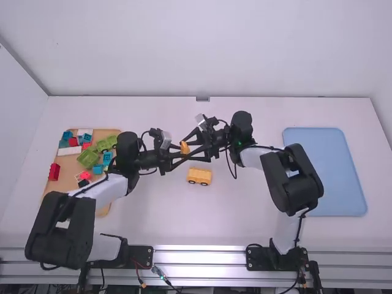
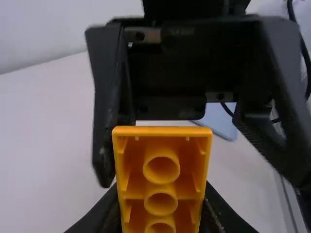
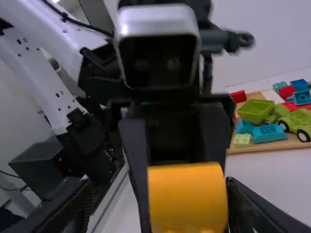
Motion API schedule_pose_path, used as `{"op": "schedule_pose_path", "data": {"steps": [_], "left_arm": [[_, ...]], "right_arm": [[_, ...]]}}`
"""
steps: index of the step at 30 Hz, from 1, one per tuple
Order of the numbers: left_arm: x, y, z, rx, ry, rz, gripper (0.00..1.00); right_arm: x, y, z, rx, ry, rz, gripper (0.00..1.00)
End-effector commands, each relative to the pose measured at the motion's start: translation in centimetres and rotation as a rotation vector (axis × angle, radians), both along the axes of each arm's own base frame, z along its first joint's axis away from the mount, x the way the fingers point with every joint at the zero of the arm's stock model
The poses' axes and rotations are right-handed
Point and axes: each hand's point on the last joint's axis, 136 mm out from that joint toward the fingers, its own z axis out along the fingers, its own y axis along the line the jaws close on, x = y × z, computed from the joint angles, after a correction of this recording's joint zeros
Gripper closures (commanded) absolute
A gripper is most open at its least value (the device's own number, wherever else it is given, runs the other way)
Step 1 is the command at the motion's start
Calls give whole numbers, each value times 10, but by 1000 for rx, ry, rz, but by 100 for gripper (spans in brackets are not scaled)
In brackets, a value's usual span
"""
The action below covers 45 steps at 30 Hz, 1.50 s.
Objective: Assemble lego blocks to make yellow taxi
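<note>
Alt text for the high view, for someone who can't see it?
The left robot arm grips a yellow block between the right arm's open jaws. On the table: a yellow wheeled piece, a tray of coloured blocks left, a blue tray right.

In the high view, three things are being carried directly by the white table (image 1: pixel 159 214). A tan tray (image 1: pixel 68 164) is being held up at its left side, its near part being partly hidden. A pale blue tray (image 1: pixel 324 171) is being supported at the right side. Between the two, well apart from both, a yellow wheeled piece (image 1: pixel 199 174) is being borne, its wheels being shown along its near side.
</note>
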Motion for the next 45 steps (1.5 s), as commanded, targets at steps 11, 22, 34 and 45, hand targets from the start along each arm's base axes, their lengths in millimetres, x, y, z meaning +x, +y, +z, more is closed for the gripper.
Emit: {"op": "schedule_pose_path", "data": {"steps": [11, 22, 34, 45], "left_arm": [[7, -5, 12, -54, -23, -48, 98], [7, -5, 14, -57, -31, -47, 98], [33, 9, -16, 17, 96, 155, 1], [59, 60, -84, 245, 314, 545, 1]], "right_arm": [[3, 0, 1, 1, -4, 2, 52], [3, 0, 0, 4, -11, 2, 75], [26, -12, 2, 16, -31, -101, 100], [105, -27, -40, -116, 40, -521, 100]]}}
